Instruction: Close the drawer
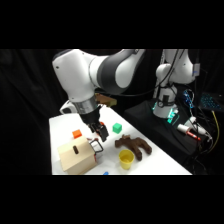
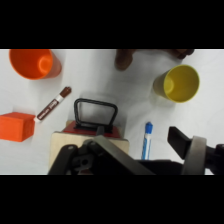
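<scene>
Wrist view: drawer [image 2: 90, 136] front with loop handle [image 2: 95, 113] directly beneath gripper [image 2: 150, 150].
Side view: gripper [image 1: 100, 134] beside handle.
Finger state: open.

Pale matt wooden drawer [image 2: 90, 141] — dark loop handle [image 2: 95, 114], glossy plastic yellow cup [image 2: 177, 84], smooth white table [image 2: 130, 100]

Wrist view: drawer [image 2: 90, 138] front mostly hidden behind gripper linkage [image 2: 100, 157]; only the top strip, red plate and loop handle [image 2: 95, 113] show. Brown object [image 2: 150, 54] cut off by the top edge; kind cannot be told. Orange cup [image 2: 34, 62] clipped at top. Side view: blue item [image 1: 105, 173] cut by the bottom edge, too small to identify.
</scene>
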Tool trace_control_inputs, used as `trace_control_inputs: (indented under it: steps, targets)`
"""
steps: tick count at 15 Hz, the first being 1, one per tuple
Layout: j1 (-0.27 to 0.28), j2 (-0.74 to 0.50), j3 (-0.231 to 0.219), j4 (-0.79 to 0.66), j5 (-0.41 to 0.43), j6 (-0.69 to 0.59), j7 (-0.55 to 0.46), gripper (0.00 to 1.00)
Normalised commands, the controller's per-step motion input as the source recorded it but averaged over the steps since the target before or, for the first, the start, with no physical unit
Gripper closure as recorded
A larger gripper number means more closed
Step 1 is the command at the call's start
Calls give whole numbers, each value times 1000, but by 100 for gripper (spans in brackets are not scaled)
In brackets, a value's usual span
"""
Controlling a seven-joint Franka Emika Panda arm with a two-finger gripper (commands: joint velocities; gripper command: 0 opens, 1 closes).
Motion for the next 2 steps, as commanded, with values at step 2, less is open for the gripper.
trace_control_inputs:
  steps: [2]
  targets:
    - [37,-192,-34,99,-24,-293,127,0]
